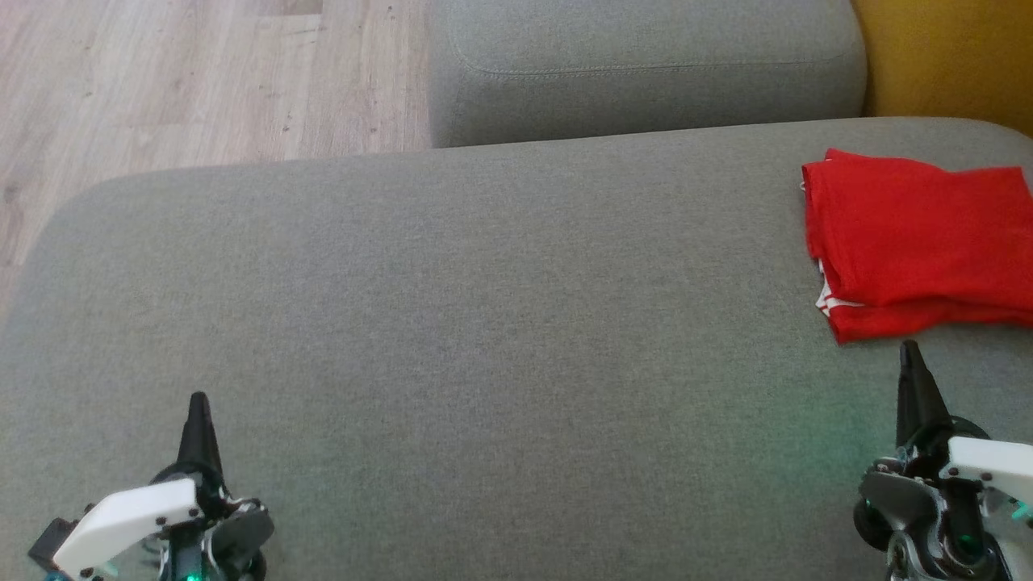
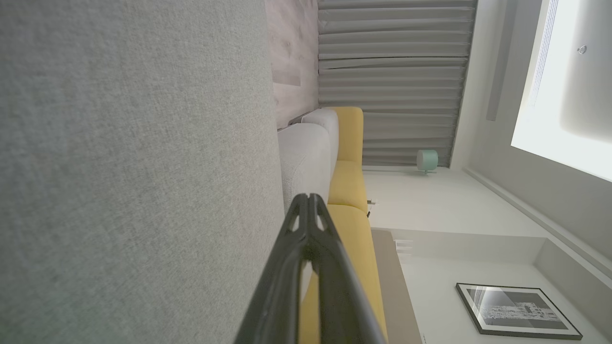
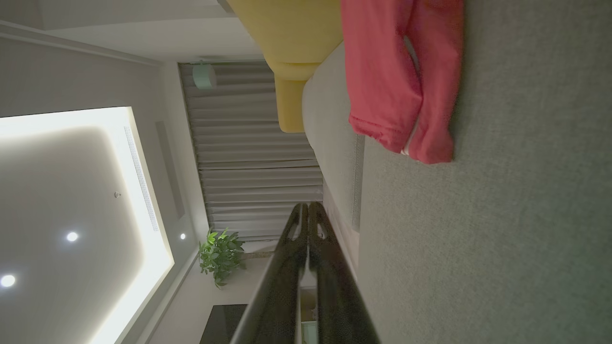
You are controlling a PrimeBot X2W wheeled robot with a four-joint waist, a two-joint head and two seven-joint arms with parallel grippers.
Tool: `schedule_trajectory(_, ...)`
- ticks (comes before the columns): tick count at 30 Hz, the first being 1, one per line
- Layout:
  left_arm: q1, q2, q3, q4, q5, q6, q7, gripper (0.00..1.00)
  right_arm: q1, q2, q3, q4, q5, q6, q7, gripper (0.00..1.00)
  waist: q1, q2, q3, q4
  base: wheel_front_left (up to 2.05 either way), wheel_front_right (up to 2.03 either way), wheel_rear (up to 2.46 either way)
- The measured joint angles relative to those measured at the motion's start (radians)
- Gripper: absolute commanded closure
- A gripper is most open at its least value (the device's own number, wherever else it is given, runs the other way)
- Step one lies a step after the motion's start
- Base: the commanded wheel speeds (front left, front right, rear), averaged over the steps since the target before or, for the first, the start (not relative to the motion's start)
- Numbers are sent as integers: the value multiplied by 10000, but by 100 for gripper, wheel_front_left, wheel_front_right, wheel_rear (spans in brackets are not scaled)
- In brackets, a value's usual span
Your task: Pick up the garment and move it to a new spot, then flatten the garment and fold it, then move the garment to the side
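A folded red fabric garment [image 1: 920, 234] with a thin white trim at its near left corner lies flat on the far right part of a wide grey fabric cushion [image 1: 484, 323]. Its right end runs off the edge of the head view. The fold leaves two layers stacked, the lower one sticking out a little on the near side.

The left pincer [image 1: 198, 399] hangs over the near left of the cushion, well apart from the garment. Its two dark fingers are pressed together to a single point and grip nothing. The right pincer [image 1: 910, 347] sits at the near right, just beside the garment's near edge but apart from it. Its fingers too are closed tip to tip and empty.

Beyond the wide cushion stands a second grey upholstered block [image 1: 646, 73]. Pale wooden floor [image 1: 161, 81] shows to the far left, and a yellow upholstered piece [image 1: 944, 56] at the far right corner.
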Motion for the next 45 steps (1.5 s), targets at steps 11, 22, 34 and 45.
schedule_trajectory(11,0,-4,10,0,0,0,6,100,0,12,-23,0,-2,0,13,100,0,0,0,0,0,0,0)
schedule_trajectory(22,0,-8,17,0,0,0,31,100,0,21,-44,0,-4,0,58,100,0,0,0,0,0,0,0)
schedule_trajectory(34,0,-10,25,0,0,0,31,100,0,50,-82,0,-19,0,59,100,0,0,0,0,0,0,0)
schedule_trajectory(45,0,-10,33,0,0,0,40,100,0,63,-102,0,-29,0,86,100,0,0,0,0,0,0,0)
